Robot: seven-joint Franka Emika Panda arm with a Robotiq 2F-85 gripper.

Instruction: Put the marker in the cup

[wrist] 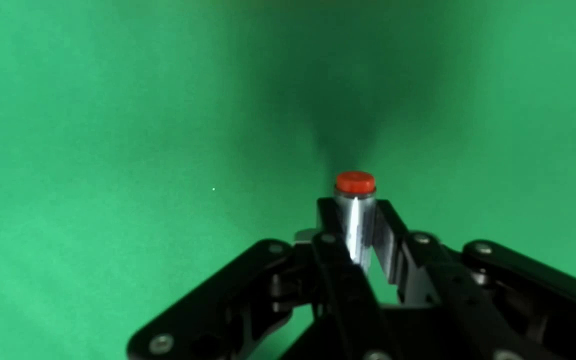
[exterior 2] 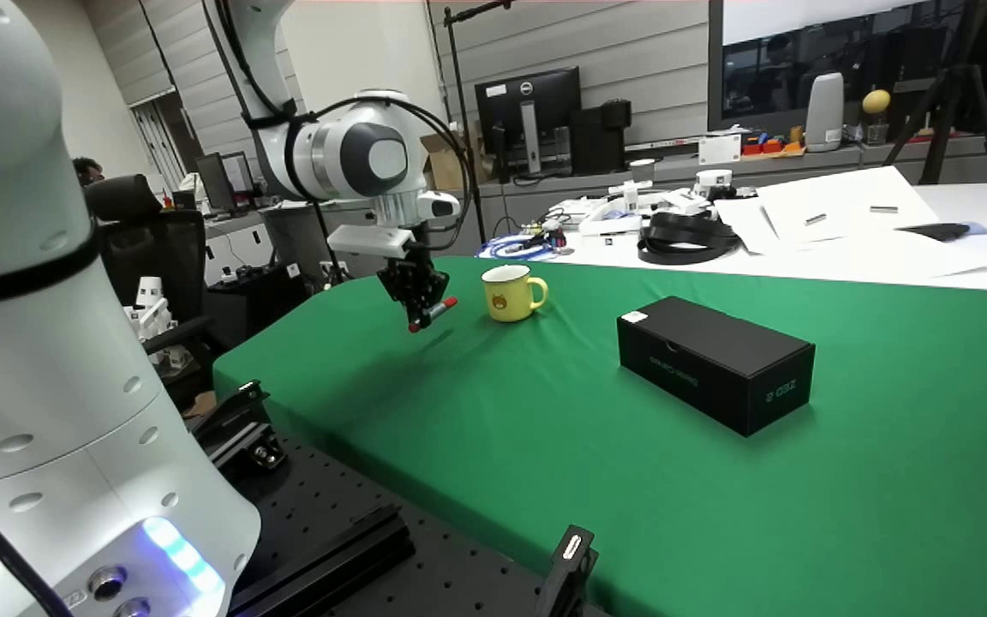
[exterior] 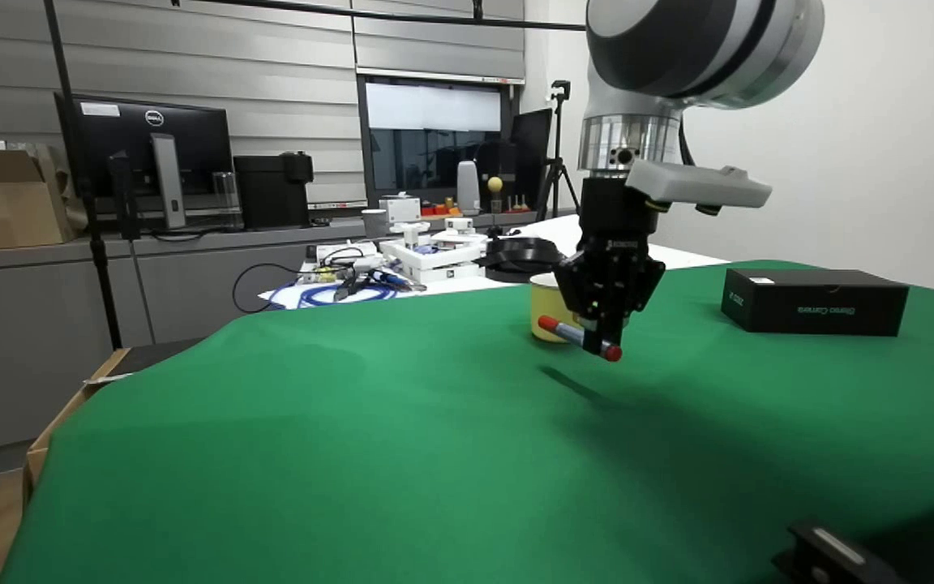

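Observation:
The marker has a grey-silver body and red ends; it shows in an exterior view [exterior: 571, 333], in another exterior view [exterior 2: 441, 309] and in the wrist view [wrist: 355, 184]. My gripper [exterior: 601, 339] is shut on it, with a finger on each side in the wrist view [wrist: 354, 222]. The marker is tilted and held above the green cloth, its shadow apart from it. The yellow cup [exterior 2: 508, 294] stands upright with its handle to one side and a bear mark on its front. The cup [exterior: 546, 308] is partly hidden behind the gripper and marker. It does not show clearly in the wrist view.
A flat black box [exterior: 816, 302] lies on the green cloth, also seen in an exterior view [exterior 2: 716, 364]. A white table [exterior 2: 969, 240] with papers, a black strap roll [exterior 2: 687, 238] and cables stands behind. A black bracket [exterior 2: 569, 561] is at the near edge.

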